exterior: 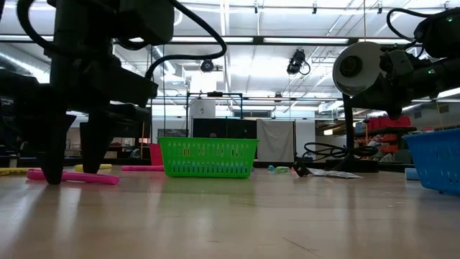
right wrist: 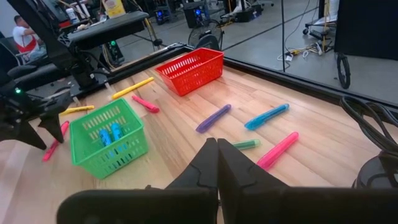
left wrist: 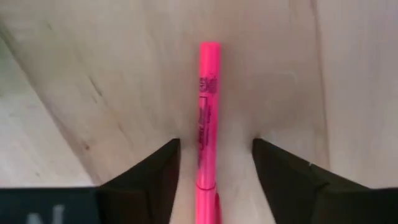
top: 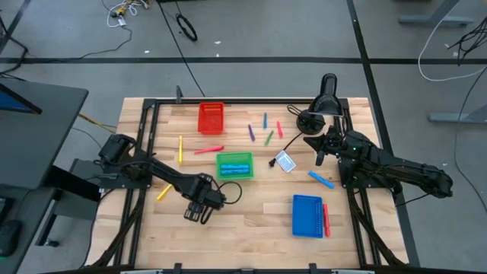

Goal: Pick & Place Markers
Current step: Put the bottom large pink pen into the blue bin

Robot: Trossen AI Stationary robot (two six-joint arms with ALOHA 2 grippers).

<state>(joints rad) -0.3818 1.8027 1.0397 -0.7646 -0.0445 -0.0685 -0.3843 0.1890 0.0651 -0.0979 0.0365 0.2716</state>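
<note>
Overhead, table-level and two wrist views, all but the left wrist one sharing the green tray [top: 234, 165].

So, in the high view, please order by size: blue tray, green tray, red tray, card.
1. blue tray
2. green tray and red tray, which look about alike
3. card

On the wooden surface [top: 251, 217], the left gripper [top: 198, 212] hangs low at the near left, and the right gripper [top: 320, 154] sits far right. A green tray [top: 234, 166] holding blue markers [top: 234, 167] lies mid-surface, a red tray [top: 211, 118] beyond it, a blue tray [top: 307, 216] near right. Loose markers [top: 264, 132] lie scattered between the trays.
</note>
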